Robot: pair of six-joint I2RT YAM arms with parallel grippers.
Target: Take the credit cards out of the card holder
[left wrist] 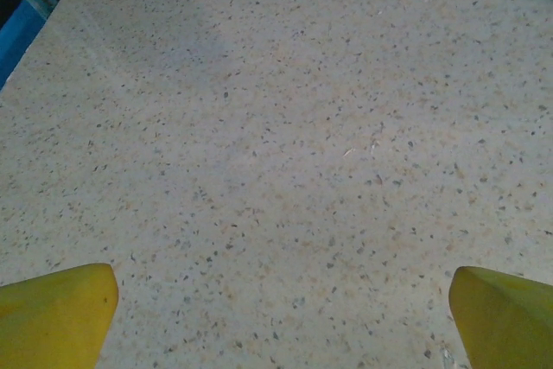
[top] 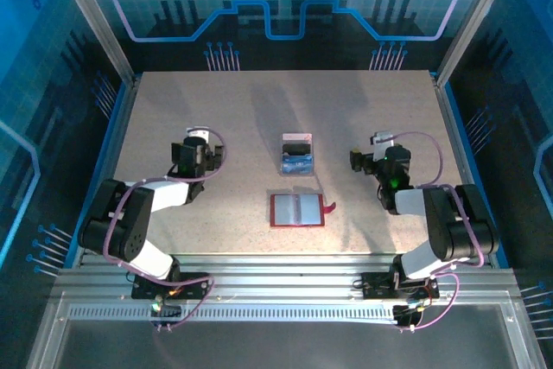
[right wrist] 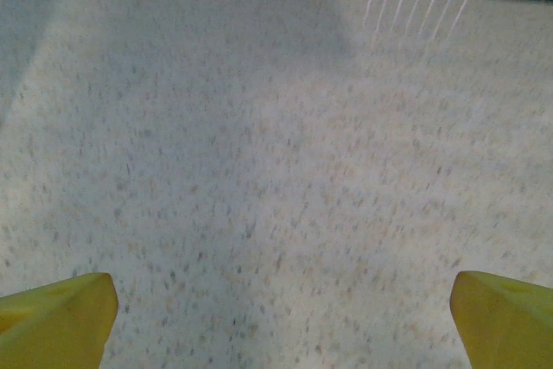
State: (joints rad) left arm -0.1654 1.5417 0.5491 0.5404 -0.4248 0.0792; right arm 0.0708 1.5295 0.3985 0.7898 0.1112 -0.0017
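Observation:
The card holder [top: 297,210] lies open flat on the table, red with greyish pockets and its snap tab [top: 329,206] sticking out to the right. Whether any cards sit in its pockets I cannot tell. Just behind it, credit cards [top: 296,162] lie in a clear tray [top: 296,139]: a blue one, with a pale pinkish one at the far end. My left gripper [top: 187,155] hovers left of the tray, and my right gripper [top: 366,162] to its right. In both wrist views the grippers [left wrist: 281,300] [right wrist: 281,308] are open, their yellow fingertips [left wrist: 56,313] [right wrist: 56,317] wide apart over bare tabletop.
The speckled beige table [top: 216,110] is bounded by blue walls and aluminium posts [top: 95,15] at the sides. A metal rail [top: 276,274] runs along the near edge by the arm bases.

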